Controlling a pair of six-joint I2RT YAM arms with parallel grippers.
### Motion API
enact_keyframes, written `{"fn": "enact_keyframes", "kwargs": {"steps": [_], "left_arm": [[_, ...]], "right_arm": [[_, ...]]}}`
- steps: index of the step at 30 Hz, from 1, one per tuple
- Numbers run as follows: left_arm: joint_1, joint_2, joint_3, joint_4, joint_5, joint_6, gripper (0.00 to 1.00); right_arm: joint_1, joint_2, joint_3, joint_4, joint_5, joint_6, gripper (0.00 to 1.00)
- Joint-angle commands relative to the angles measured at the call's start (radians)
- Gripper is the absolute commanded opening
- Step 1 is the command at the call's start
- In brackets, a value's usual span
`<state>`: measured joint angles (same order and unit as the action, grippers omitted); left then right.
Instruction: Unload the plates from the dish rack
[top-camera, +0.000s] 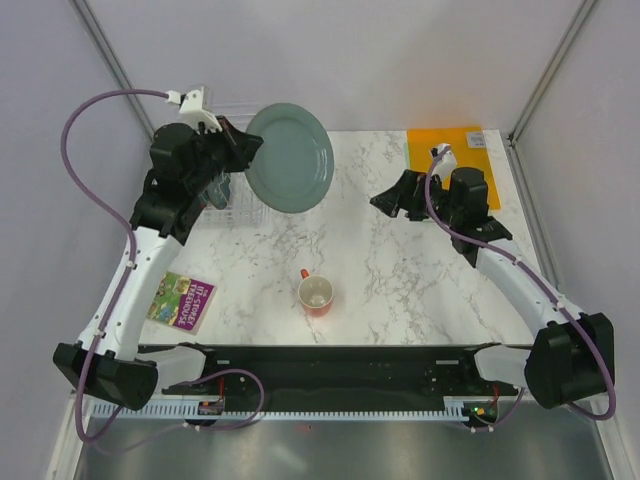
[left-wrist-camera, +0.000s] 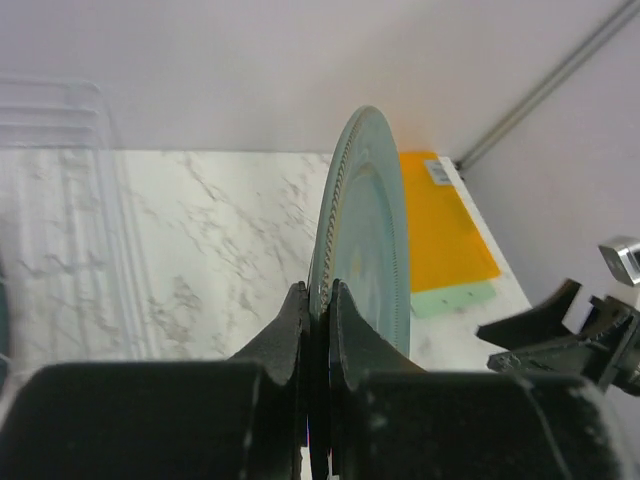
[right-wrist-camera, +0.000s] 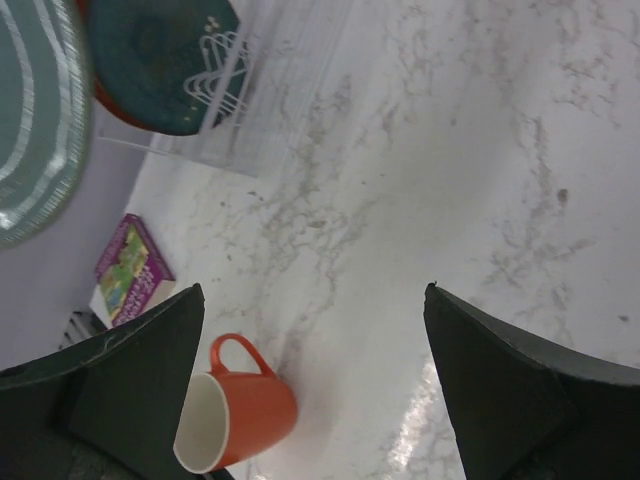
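Lying flat near the left edge of the marble table (top-camera: 400, 260), a purple printed box (top-camera: 181, 302) is seen. Farther back, the dish rack (top-camera: 243, 208) is set, a clear plastic tray fitted with thin white wire. A dark teal plate (right-wrist-camera: 160, 55) and the rim of a red plate (right-wrist-camera: 100, 100) are stood upright in it, as shown by the right wrist view. The grey-green plate (top-camera: 290, 158) is pinched at its rim by the left gripper (left-wrist-camera: 320, 300) and held on edge above the table, at the rack's right side. Its face is plain and glossy, and a band of fine ridges is carried along the rim. A small red mug (top-camera: 316, 294) is stood upright near the table's middle. The right gripper (top-camera: 385, 203) is poised over the table with its fingers spread wide and nothing between them. An orange sheet (top-camera: 445, 150) is laid at the far right corner.
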<state>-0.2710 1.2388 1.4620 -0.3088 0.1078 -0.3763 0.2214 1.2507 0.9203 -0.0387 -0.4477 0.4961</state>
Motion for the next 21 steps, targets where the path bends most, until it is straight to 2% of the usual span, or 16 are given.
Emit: {"fn": "enact_keyframes", "kwargs": {"steps": [1, 5, 18, 21], "left_arm": [[-0.01, -0.022, -0.146, 0.273, 0.181, -0.251, 0.02], [-0.039, -0.044, -0.254, 0.378, 0.214, -0.317, 0.02], [-0.105, -0.09, -0.381, 0.534, 0.217, -0.424, 0.02], [-0.112, -0.098, -0.407, 0.557, 0.23, -0.437, 0.02]], "right_arm": [[0.047, -0.048, -0.049, 0.259, -0.086, 0.18, 0.98], [0.085, -0.056, -0.069, 0.3, -0.068, 0.205, 0.98], [0.133, -0.022, -0.13, 0.375, -0.031, 0.234, 0.98], [0.136, -0.013, -0.141, 0.419, -0.058, 0.245, 0.9]]}}
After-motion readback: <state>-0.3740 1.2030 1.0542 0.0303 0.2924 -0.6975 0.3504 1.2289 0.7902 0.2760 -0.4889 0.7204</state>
